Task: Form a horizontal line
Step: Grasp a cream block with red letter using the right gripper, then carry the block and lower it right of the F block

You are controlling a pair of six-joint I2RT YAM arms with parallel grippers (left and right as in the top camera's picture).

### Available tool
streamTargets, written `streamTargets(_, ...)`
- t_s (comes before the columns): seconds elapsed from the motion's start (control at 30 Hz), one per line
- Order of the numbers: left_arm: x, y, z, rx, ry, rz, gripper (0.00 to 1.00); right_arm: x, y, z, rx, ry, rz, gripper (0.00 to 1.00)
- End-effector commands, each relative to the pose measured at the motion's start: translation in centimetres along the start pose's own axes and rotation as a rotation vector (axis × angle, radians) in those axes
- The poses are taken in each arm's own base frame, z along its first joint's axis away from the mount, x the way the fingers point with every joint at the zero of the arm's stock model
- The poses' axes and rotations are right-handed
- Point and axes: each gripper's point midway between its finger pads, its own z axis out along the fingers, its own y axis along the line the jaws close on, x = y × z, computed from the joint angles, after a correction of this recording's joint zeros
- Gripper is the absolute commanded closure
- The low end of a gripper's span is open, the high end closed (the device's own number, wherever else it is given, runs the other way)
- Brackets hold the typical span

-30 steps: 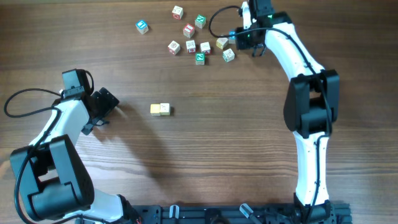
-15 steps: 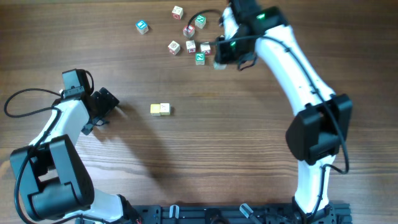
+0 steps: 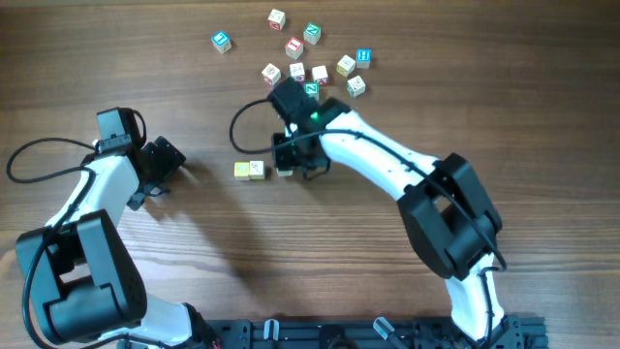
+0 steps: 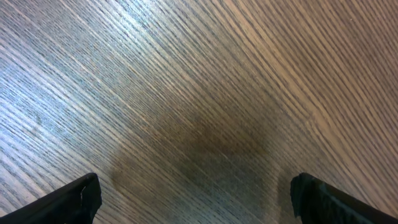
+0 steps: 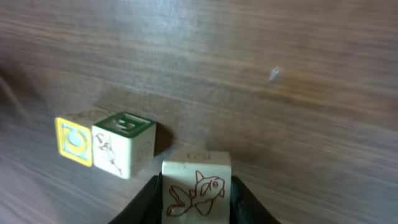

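Right gripper (image 3: 294,160) swung from pile (image 3: 320,74) to row (image 3: 250,171), pinching a fish cube (image 5: 196,183); left gripper (image 4: 196,199) gapes empty. Likely light, rigid wood; hold opposite faces.

The tabletop (image 3: 339,262) is bare below the row of two cubes (image 3: 249,170) and left of it, up to the left gripper (image 3: 165,173). The right gripper (image 3: 288,167) and its held cube (image 5: 196,185) block the row's right end. Loose cubes (image 3: 296,71) crowd above.

The left arm (image 3: 92,194) sits folded on its own side, the left gripper (image 3: 170,172) spread wide and empty. The right arm (image 3: 387,165) stretches leftward, the right gripper (image 3: 294,163) pinching a cube (image 5: 196,186).
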Motion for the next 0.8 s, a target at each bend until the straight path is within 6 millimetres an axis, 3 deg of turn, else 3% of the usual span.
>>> streamTargets(0.0, 0.2, 0.4, 0.3, -0.015, 0.005, -0.003, 0.0, 1.0, -1.5, 1.8, 0.035, 0.005, 0.109, 0.76)
streamTargets(0.17, 0.2, 0.4, 0.3, -0.015, 0.005, -0.003, 0.0, 1.1, -2.2, 2.4, 0.052, -0.009, 0.111, 0.76)
streamTargets(0.57, 0.2, 0.4, 0.3, -0.015, 0.005, -0.003, 0.0, 1.2, -2.1, 2.3, 0.049, -0.007, 0.111, 0.53)
streamTargets(0.77, 0.2, 0.4, 0.3, -0.014, 0.005, -0.003, 0.0, -0.8, -0.9, 0.3, 0.021, -0.074, 0.093, 0.43)
